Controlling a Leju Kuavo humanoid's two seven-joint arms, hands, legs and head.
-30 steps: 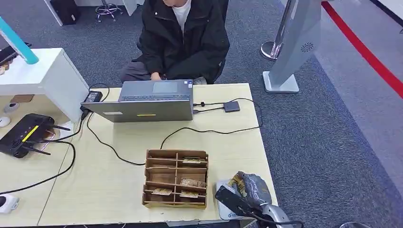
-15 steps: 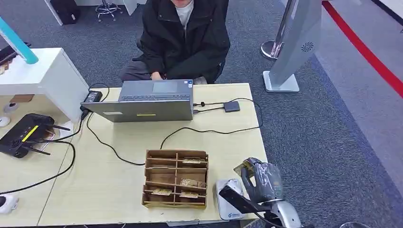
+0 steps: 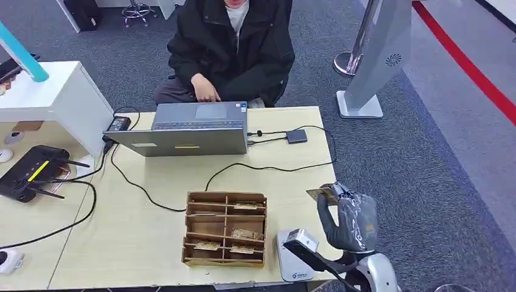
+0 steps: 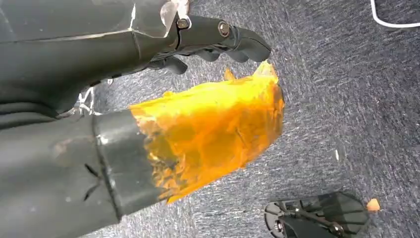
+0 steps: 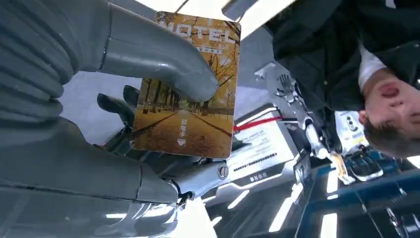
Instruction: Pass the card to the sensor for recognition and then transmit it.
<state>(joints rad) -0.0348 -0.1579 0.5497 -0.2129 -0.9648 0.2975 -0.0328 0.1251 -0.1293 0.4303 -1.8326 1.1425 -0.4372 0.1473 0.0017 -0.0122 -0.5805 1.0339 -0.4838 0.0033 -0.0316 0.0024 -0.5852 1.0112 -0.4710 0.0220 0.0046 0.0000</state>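
My right hand (image 3: 348, 220) is raised over the table's front right corner and pinches a hotel key card (image 3: 321, 194) between thumb and fingers. In the right wrist view the card (image 5: 190, 89) shows an autumn avenue print, with the thumb (image 5: 158, 59) pressed across its face. The white card sensor (image 3: 291, 267) lies on the table at the front edge, below and to the left of the hand. My left hand (image 4: 148, 99) hangs over grey carpet, its thumb wrapped in orange tape, fingers (image 4: 218, 37) loosely bent and holding nothing.
A wooden compartment box (image 3: 225, 229) with several cards stands left of the sensor. Behind it are a laptop (image 3: 188, 129), black cables (image 3: 268, 167) and a seated person (image 3: 234, 48). A router (image 3: 30, 170) sits at far left. A white kiosk stand (image 3: 371, 61) rises beyond the table.
My right hand has lifted the card up and to the right, away from the sensor. The person's hand has stayed at the laptop's edge.
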